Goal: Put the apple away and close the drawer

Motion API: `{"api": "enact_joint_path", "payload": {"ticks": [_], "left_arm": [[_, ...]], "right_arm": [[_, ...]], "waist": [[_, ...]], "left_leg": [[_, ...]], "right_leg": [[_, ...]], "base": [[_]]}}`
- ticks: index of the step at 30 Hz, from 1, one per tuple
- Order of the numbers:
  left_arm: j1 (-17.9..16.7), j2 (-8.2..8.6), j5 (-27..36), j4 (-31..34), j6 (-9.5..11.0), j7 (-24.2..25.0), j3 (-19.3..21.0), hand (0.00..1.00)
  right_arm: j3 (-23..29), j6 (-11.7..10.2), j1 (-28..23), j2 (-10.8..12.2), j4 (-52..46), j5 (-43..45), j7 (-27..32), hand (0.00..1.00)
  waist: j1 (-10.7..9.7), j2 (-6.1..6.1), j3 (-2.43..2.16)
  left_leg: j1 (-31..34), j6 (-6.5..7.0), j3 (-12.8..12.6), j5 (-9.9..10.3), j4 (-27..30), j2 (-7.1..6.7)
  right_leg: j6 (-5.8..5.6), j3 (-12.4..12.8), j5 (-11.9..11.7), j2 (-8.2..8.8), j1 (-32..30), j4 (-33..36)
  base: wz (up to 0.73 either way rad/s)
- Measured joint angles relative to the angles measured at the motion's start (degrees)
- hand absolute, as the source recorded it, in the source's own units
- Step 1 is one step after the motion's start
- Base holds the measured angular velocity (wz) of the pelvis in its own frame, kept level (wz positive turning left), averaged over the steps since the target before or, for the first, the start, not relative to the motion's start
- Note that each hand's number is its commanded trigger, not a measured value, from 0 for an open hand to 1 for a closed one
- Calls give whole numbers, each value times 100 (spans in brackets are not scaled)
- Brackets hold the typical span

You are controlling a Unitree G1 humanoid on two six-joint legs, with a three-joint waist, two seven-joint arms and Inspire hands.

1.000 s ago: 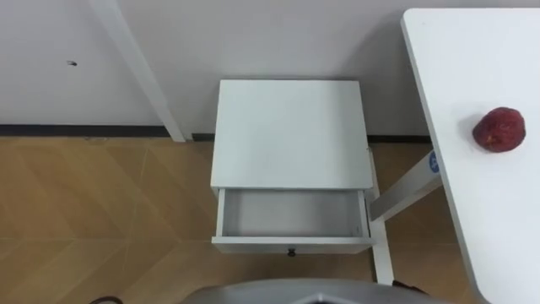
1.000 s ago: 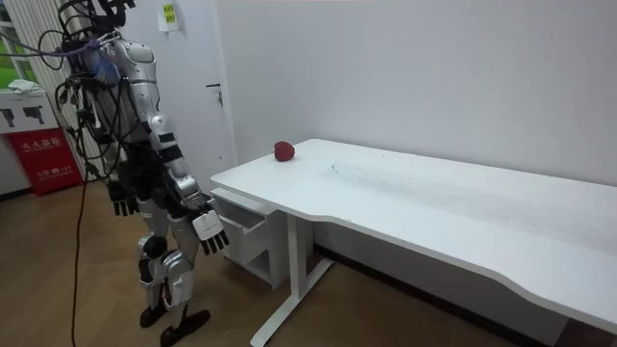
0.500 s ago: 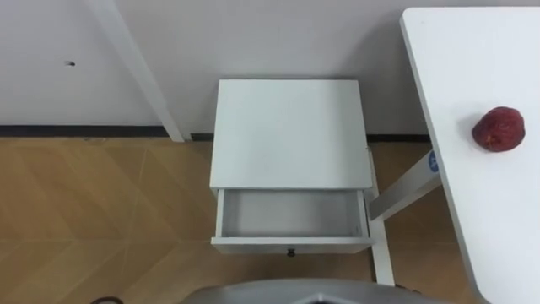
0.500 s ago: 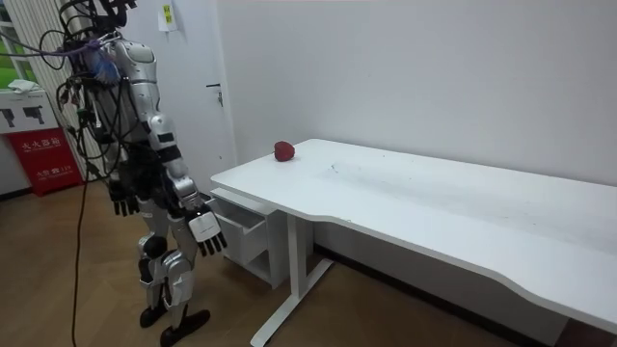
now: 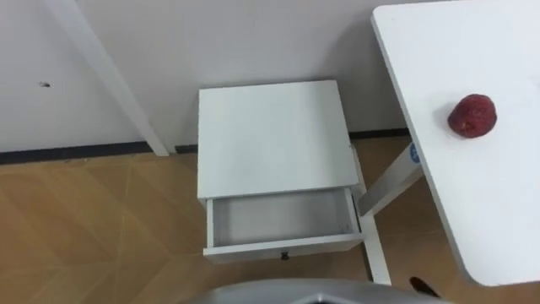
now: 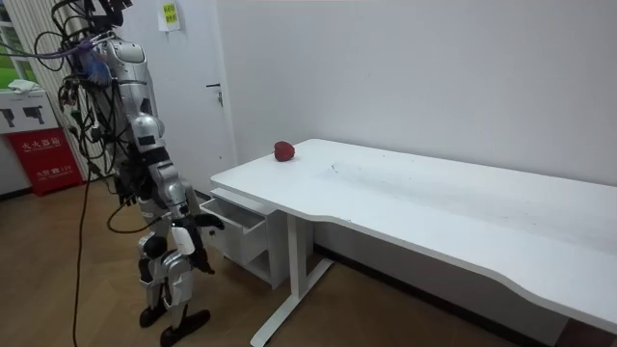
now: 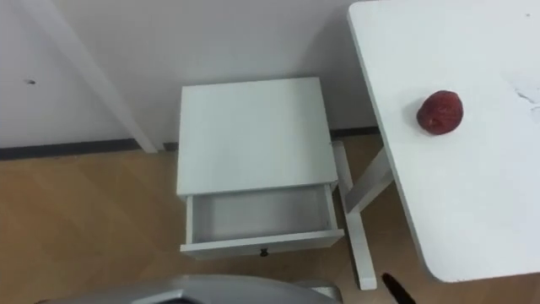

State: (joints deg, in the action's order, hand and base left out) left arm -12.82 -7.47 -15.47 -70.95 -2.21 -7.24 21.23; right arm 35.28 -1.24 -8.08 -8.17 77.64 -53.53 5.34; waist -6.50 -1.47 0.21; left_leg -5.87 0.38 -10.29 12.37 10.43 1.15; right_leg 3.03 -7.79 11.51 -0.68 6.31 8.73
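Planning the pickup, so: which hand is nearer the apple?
Right. The right hand reaches forward beside the drawer, lower than the table; the left hand hangs at the robot's side, farther from the apple.

The robot stands upright on both legs with its trunk turned toward the room view's right. Its right arm hangs from the shoulder and bends at the elbow, the forearm reaching forward, so the right hand (image 6: 201, 224) sits at hip height ahead of the body. Behind that hand, the left hand (image 6: 126, 196) hangs low by the other hip.
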Motion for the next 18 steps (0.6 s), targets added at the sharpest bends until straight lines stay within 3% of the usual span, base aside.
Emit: {"api": "enact_joint_path", "payload": {"ticks": [1, 7, 14, 18], "left_arm": [[4, -7, 113, 8, 8, 0, 72, 0], [-94, -89, 247, 161, 12, 3, 124, 0], [-129, -162, 248, 409, 25, 18, 135, 0], [-153, -206, 244, 506, 26, 18, 135, 0]], "right_arm": [[215, -2, -2, -3, -45, -293, 151, 0], [968, -74, 73, -114, -442, -1652, 1005, 0], [1325, -200, 289, -431, -727, -2069, 1764, 0], [1540, -385, 308, -638, -1220, -2047, 2047, 0]], "waist": [[-36, -33, -21], [-113, -64, -44], [-129, -50, -63], [-182, -52, -65]], "left_leg": [[7, 0, -9, 0, 0, 2], [45, 0, -77, 0, 5, 13], [83, 1, -194, 0, 6, 8], [129, 1, -190, 0, 21, -1]], "right_leg": [[-4, 0, 8, 2, -24, 7], [-6, 174, 8, -21, -146, 104], [-6, 262, 8, -29, -267, 200], [-4, 250, 7, -41, -291, 201]], "base": [[-5], [-9], [-8], [0]]}}
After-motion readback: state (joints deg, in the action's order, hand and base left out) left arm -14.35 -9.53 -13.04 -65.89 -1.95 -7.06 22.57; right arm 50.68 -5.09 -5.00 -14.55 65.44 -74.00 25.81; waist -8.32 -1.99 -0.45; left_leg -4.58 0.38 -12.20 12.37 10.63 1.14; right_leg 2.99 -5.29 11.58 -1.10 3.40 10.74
